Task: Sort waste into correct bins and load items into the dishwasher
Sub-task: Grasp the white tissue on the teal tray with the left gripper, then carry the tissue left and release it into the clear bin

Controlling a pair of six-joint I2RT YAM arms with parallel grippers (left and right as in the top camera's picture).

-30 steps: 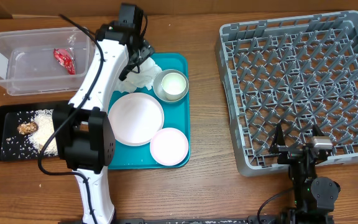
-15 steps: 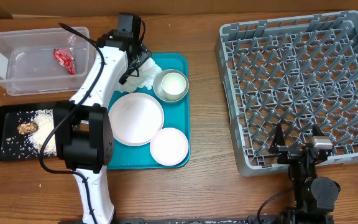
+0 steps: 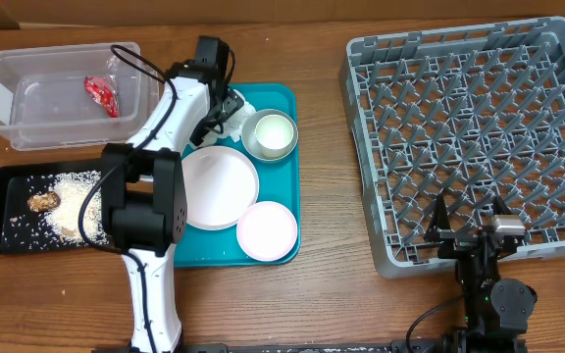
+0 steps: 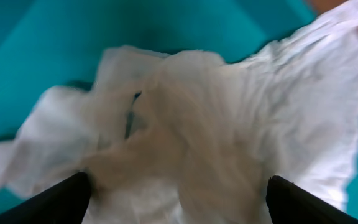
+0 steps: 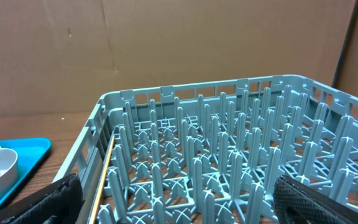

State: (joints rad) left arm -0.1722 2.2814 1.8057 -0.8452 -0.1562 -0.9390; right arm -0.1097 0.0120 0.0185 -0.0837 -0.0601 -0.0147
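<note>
A crumpled white napkin (image 4: 191,112) lies on the far left corner of the teal tray (image 3: 284,98). My left gripper (image 3: 222,110) is low over it, jaws open, one finger at each side of the napkin (image 4: 179,199); the arm hides most of the napkin in the overhead view. A metal bowl (image 3: 270,134), a large white plate (image 3: 216,186) and a small white plate (image 3: 267,230) also sit on the tray. My right gripper (image 3: 469,221) is open and empty at the front edge of the grey dish rack (image 3: 479,127), which fills the right wrist view (image 5: 197,155).
A clear plastic bin (image 3: 27,123) at the back left holds a red wrapper (image 3: 101,93). A black tray (image 3: 8,230) with rice and a food scrap lies at the left front. A thin stick lies along the rack's left wall (image 5: 104,171).
My left gripper has moved straight down onto the napkin, which now shows less in the overhead view. The right arm has not moved.
</note>
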